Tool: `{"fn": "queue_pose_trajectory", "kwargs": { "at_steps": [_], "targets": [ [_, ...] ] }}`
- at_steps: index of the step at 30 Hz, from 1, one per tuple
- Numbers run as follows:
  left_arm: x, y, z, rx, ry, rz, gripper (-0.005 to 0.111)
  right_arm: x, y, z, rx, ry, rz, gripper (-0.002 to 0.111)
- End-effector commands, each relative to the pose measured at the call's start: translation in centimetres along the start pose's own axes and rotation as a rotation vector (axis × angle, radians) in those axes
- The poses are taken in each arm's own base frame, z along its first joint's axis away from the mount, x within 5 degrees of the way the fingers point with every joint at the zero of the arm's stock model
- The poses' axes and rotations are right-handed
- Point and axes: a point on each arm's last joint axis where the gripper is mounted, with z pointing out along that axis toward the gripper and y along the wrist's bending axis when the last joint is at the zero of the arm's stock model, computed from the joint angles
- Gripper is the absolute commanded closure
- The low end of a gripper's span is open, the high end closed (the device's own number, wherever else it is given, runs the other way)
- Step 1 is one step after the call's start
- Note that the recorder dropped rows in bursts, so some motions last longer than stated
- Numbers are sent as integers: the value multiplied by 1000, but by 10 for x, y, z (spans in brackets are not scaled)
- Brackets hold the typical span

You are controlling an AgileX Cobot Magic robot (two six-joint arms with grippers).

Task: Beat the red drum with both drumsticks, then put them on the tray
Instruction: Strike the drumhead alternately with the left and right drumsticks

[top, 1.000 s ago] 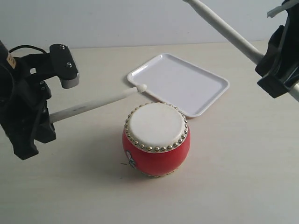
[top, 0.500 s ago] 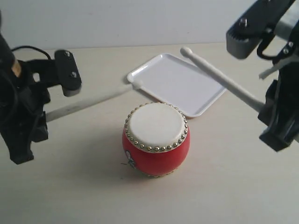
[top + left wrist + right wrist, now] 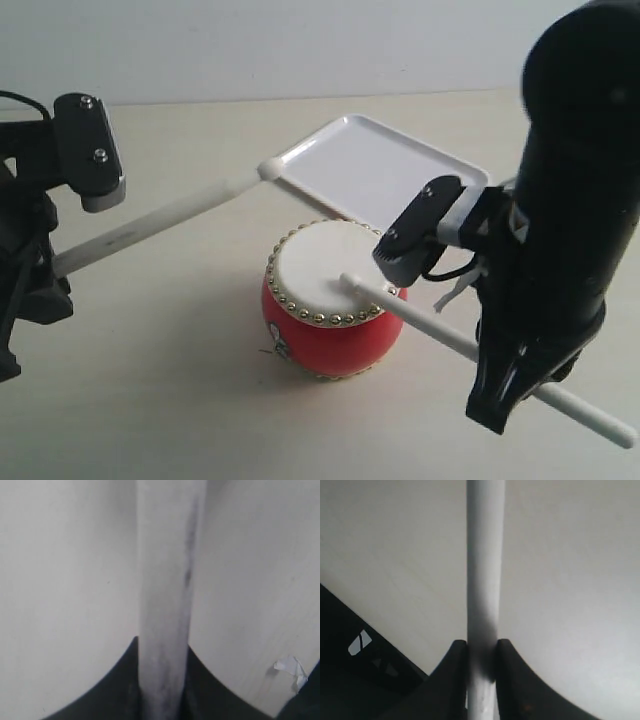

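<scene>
The red drum (image 3: 330, 335) with its cream skin stands mid-table. Behind it lies the white tray (image 3: 400, 180), with nothing on it. My left gripper (image 3: 45, 268) (image 3: 162, 680) is shut on one drumstick (image 3: 170, 215) (image 3: 165, 580), which slants up to the right; its tip hangs near the tray's left corner, clear of the drum. On the other side, my right gripper (image 3: 500, 370) (image 3: 482, 670) is shut on the other drumstick (image 3: 410, 312) (image 3: 485, 555). That stick's tip lies on the right part of the drum skin, and its butt sticks out lower right.
The pale tabletop (image 3: 180, 400) spreads around the drum. A plain wall (image 3: 250, 50) closes off the back. The bulky black right arm (image 3: 570, 200) stands over the tray's right end, close beside the drum.
The right arm has swung down from the upper right, bringing its stick's tip onto the drum skin. The left stick's tip has drifted up and left, away from the drum.
</scene>
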Motion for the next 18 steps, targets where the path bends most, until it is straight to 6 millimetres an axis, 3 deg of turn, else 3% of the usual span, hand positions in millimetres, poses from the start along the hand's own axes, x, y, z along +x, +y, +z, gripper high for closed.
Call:
{"fn": "queue_pose_trajectory", "kwargs": {
  "at_steps": [1, 5, 10, 13, 18],
  "targets": [
    [1, -3, 3, 4, -15, -19, 107, -8, -1, 8, 8, 31, -18, 108],
    [0, -3, 2, -6, -30, -19, 107, -4, -1, -30, 46, -122, -9, 108],
    [-9, 2, 5, -49, -113, -2, 107, 27, 2, -100, 126, -407, 9, 108],
    [-15, 6, 19, -25, -80, 1, 107, 46, 2, -121, 167, -501, 28, 108],
    [-24, 9, 63, 70, 56, 7, 107, 60, 3, -131, 198, -554, 44, 108]
  ]
}}
